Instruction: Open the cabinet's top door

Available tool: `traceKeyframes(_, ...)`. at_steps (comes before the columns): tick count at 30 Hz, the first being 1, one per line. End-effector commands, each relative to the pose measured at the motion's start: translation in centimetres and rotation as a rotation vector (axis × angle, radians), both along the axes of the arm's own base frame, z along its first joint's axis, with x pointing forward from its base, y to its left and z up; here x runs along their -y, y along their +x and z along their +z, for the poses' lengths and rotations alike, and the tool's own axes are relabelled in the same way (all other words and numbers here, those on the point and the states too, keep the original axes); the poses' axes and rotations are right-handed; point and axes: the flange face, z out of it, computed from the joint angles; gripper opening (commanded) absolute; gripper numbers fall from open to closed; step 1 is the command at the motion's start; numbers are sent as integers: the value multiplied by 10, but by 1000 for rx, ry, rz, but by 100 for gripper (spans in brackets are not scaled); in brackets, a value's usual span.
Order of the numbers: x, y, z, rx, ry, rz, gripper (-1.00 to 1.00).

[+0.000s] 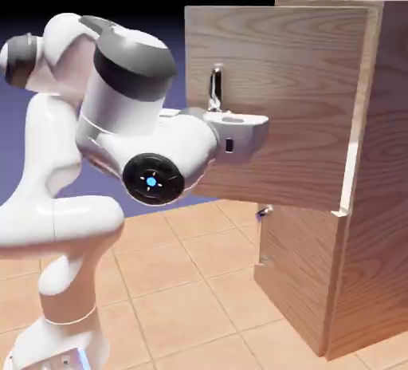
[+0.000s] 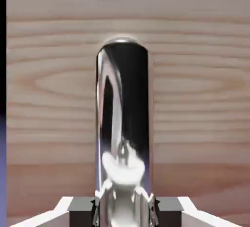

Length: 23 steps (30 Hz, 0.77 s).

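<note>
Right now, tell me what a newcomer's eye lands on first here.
The white arm fills the exterior view's left, its end effector shut on the silver handle. The top door stands swung out from the cabinet. In the hand view, the handle rises large against wood grain.

One camera stands off to the side, a little way back, and sees the white arm (image 1: 103, 161), the cabinet (image 1: 351, 201) and its swung-out top door (image 1: 279, 97). The other camera sits on the hand, very close, facing the door's wood. Both show the silver handle (image 2: 122, 118) and the door
</note>
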Motion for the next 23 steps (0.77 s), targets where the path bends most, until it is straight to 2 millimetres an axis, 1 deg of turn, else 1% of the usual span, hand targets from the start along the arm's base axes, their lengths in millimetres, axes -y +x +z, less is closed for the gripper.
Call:
traceKeyframes(1, 7, 0, 0, 0, 0, 24, -100)
traceKeyframes(10, 70, 6, 0, 0, 0, 256, -100)
traceKeyframes(18, 126, 25, 0, 0, 0, 473, -100)
traceKeyframes(20, 138, 31, 0, 0, 0, 523, -100)
traceKeyframes(21, 141, 32, 0, 0, 0, 534, -100)
traceKeyframes(22, 141, 32, 0, 0, 0, 534, 100)
traceKeyframes(23, 141, 32, 0, 0, 0, 534, 100)
